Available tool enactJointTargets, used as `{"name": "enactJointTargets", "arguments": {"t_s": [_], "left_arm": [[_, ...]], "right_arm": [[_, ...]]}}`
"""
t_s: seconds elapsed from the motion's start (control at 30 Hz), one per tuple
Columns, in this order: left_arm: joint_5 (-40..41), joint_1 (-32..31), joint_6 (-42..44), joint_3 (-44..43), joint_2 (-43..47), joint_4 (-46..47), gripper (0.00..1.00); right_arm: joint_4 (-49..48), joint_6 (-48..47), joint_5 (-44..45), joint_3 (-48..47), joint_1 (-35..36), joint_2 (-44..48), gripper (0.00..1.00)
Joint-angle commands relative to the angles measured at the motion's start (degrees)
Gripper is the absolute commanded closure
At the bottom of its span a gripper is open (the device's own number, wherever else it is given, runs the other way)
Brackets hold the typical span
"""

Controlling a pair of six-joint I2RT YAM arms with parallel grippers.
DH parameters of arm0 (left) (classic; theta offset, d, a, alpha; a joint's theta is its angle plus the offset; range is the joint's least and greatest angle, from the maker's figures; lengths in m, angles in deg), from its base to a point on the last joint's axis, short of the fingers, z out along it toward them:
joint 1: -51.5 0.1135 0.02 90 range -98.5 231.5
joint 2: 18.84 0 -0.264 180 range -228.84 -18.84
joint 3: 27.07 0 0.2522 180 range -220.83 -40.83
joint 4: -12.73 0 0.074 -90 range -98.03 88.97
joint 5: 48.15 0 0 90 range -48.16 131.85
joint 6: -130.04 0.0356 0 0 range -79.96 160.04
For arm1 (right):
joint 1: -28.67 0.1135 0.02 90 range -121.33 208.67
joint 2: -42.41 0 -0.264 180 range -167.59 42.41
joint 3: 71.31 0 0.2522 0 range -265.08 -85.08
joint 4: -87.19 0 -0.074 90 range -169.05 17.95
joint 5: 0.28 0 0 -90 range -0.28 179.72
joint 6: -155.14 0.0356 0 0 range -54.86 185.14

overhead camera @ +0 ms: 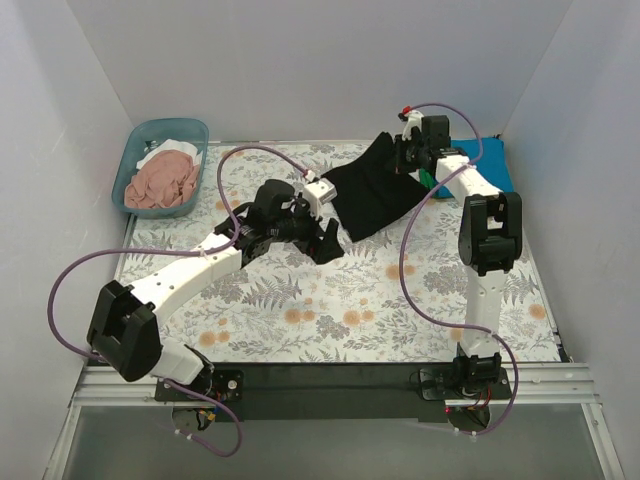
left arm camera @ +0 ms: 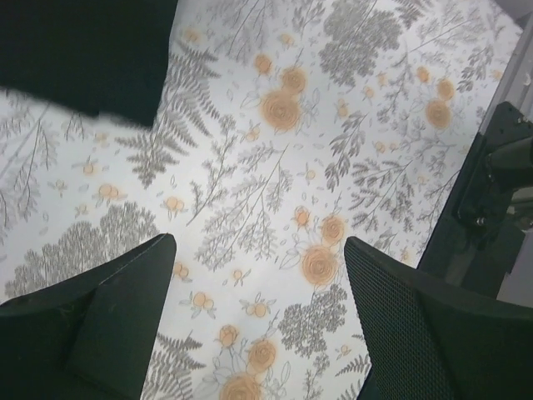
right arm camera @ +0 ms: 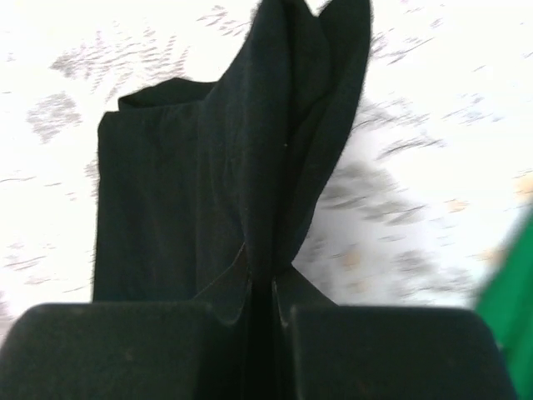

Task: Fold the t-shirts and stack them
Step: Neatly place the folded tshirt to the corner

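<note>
Right gripper clenched on black shirt, corner raised; left gripper spread wide, empty, over floral cloth

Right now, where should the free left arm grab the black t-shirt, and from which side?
Probably the near-left corner of the black t-shirt, coming down from its left. The right gripper pinches the far end and lifts it, while that corner lies flat on the floral table cloth beside the open left gripper.

Teal plastic tub at far-L corner, prob. partly overhanging edge of floral table cloth.
</note>
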Motion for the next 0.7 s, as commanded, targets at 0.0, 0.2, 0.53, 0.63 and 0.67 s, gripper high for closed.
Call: {"name": "enactJointTargets", "arguments": {"t_s": [0.0,0.2,0.53,0.63,0.67], "left_arm": [[1.34,2.11,-0.6,3.1,3.29,-3.37,0.18],[1.09,3.17,-0.16,4.86,4.78,-3.63,0.17],[2.05,3.35,0.1,6.7,5.75,-3.19,0.17],[2.31,3.35,-0.07,7.23,6.01,-2.84,0.13],[2.4,3.43,-0.07,7.41,6.1,-2.93,0.11]], "right_arm": [[6.35,-11.61,4.97,-8.09,-1.32,-2.09,0.99],[6.7,-17.14,9.63,-16.53,-2.12,-4.73,0.99],[7.05,-22.6,13.24,-19.88,-3.61,-2.72,0.99],[7.32,-23.04,13.5,-20.41,-4.14,-1.66,0.99],[7.49,-23.48,13.5,-20.76,-4.23,-1.4,0.99]]}}
